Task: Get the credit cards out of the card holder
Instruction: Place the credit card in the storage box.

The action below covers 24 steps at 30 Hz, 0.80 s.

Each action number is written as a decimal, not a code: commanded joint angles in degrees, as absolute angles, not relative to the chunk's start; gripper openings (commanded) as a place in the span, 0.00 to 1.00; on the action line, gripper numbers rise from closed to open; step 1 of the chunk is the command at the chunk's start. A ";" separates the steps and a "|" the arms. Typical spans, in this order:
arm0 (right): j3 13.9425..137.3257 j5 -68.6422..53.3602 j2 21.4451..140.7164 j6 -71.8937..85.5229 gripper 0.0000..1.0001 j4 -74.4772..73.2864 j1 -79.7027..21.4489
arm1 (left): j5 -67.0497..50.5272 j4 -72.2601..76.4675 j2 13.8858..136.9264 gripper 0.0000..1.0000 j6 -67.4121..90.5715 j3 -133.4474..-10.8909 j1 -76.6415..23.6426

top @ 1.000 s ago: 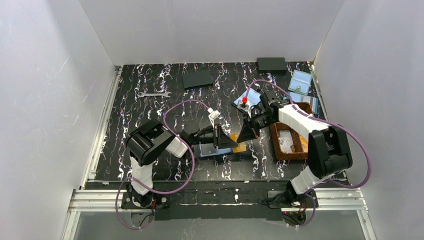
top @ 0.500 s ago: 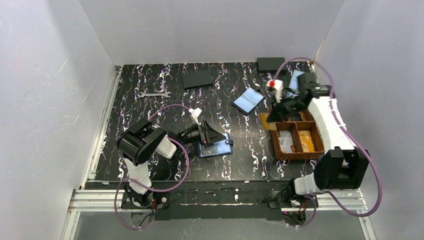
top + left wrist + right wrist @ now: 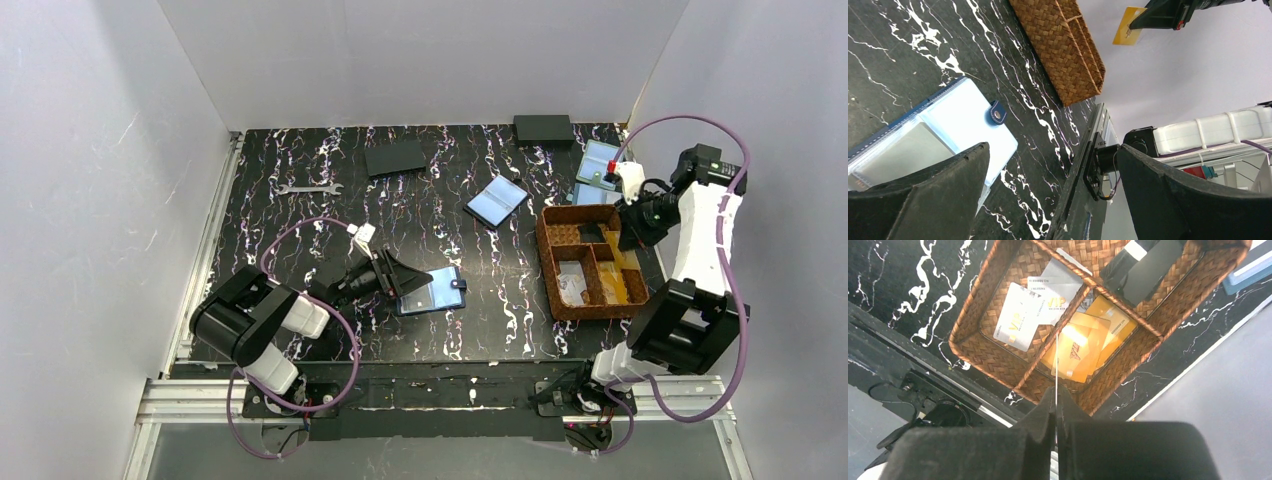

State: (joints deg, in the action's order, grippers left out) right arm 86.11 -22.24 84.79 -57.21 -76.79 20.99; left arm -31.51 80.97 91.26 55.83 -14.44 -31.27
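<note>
Nearest the arm bases, the left end effector (image 3: 395,282) hangs low over the black marbled worktop (image 3: 300,230) with its two fingers spread wide, holding nothing. Just beside it lies the small navy-blue bifold card holder (image 3: 432,291), opened flat with its light blue pockets facing up. Its long axis runs roughly left to right across the worktop, and its snap tab (image 3: 996,112) points right, toward the brown woven divided tray (image 3: 548,270).

Farther right, the right end effector (image 3: 1055,390) hovers above that tray, its fingers pressed together on an orange-tan plastic credit card (image 3: 1055,365). Its own camera sees the card edge-on, as a thin line reaching from the fingertips down towards the tray's divider. The left wrist view shows the card's flat face sticking out beyond the fingertips, tilted. In the tray, pale cards lie in one compartment, orange ones in the next and a dark card in a third.

Beyond, a second open navy wallet (image 3: 497,201) rests mid-worktop. A silver wrench (image 3: 310,187), two flat black rectangular pads (image 3: 395,157) and pale blue pouches (image 3: 600,160) lie near the far edge.
</note>
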 commanded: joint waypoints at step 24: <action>76.12 -4.36 88.56 -45.79 0.51 -59.63 21.27 | -31.74 82.78 87.28 0.98 56.38 -12.13 -28.34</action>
State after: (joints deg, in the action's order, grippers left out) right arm 75.13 -9.43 94.04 -48.58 -65.39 20.99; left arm -31.90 80.97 89.91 56.97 -12.27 -28.67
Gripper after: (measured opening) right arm 0.491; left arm 0.982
